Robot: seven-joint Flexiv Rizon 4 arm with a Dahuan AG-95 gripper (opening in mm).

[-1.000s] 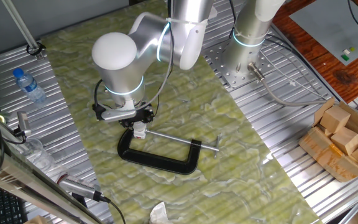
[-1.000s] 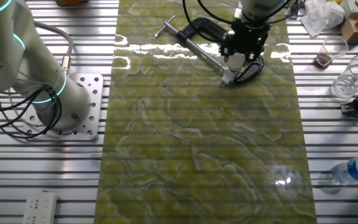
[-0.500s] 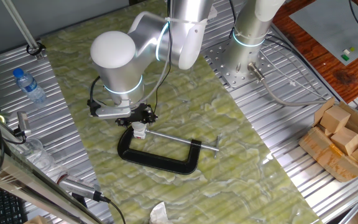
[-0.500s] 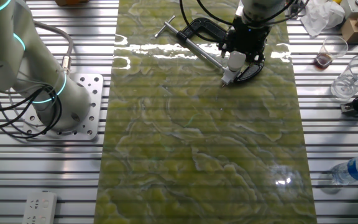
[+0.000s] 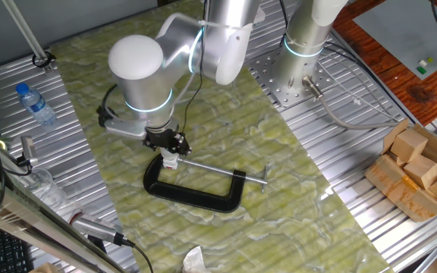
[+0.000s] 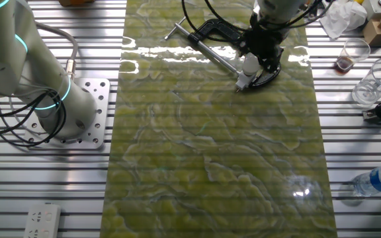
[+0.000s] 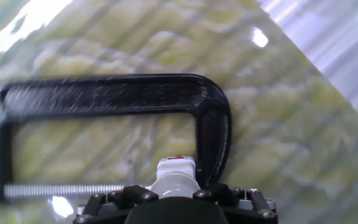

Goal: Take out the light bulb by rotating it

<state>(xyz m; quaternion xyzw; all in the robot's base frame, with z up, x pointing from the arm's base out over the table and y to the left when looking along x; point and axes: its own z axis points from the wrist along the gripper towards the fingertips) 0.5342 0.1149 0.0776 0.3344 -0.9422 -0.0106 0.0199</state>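
One gripper point(image 6: 251, 63) of yours sits over the bulb point(image 6: 248, 65) at the clamp's point(image 5: 196, 191) screw end; you cannot tell its finger opening.

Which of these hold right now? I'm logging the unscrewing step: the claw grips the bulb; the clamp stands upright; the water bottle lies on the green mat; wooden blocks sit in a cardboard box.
1. The claw is closed around the small frosted-white light bulb. True.
2. The black metal C-clamp stands upright. False: it lies flat on the green marbled mat.
3. The clear blue-capped plastic bottle lies on the mat. False: it lies on the ribbed metal table, off the mat.
4. Pale wooden blocks sit in a cardboard box. True.
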